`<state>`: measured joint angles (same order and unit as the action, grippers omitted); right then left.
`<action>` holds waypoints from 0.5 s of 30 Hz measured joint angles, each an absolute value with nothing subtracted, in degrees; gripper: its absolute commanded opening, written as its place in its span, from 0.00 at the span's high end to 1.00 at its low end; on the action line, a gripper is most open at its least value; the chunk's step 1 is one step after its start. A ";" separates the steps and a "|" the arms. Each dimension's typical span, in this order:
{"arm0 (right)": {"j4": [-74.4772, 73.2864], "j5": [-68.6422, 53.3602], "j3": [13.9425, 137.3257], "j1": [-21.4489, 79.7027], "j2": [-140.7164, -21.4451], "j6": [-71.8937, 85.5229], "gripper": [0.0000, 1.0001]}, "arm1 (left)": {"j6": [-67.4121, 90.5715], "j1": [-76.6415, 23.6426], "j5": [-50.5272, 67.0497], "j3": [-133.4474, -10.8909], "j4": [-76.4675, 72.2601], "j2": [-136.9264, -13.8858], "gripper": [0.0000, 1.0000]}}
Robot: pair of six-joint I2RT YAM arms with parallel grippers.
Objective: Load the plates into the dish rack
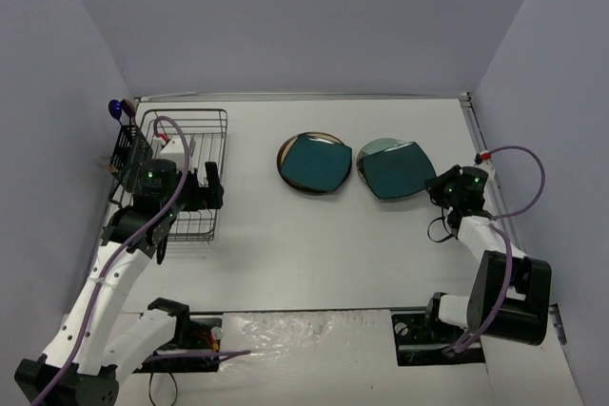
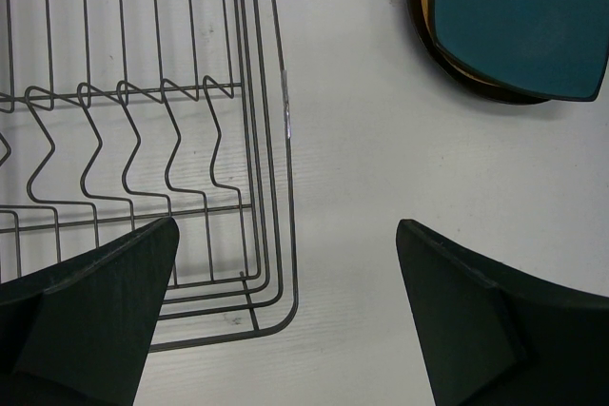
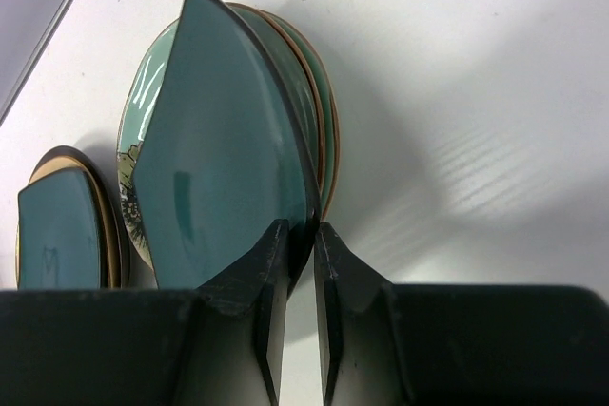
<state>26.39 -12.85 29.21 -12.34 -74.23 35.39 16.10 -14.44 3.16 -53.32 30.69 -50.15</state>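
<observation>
While left tool (image 2: 285, 225) gapes empty, right tool (image 3: 300, 227) nips teal plate (image 3: 219, 159) by its corner.

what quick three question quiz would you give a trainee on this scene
1. True or false: the rack already holds a plate.
2. Multiple choice: the right gripper pinches the rim of A) the rack, B) a teal plate, C) nothing.
3. Fill in: the left gripper hangs over the rack's edge with its jaws ____.

Key: 1 false; 2 B; 3 open.
</observation>
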 measured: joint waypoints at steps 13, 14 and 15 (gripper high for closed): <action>28.88 -12.05 23.25 -12.40 -71.44 40.06 1.00 | 16.10 -14.39 3.13 -53.32 30.97 -50.26 0.03; 29.47 -12.05 22.93 -12.40 -71.44 40.41 0.99 | 16.10 -14.39 3.10 -53.32 30.98 -50.26 0.03; 29.91 -12.06 22.70 -12.40 -71.44 40.60 0.98 | 16.10 -14.39 3.07 -53.32 30.98 -50.26 0.03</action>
<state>29.91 -12.06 22.70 -12.40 -71.44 40.60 16.10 -14.39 3.07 -53.32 30.98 -50.26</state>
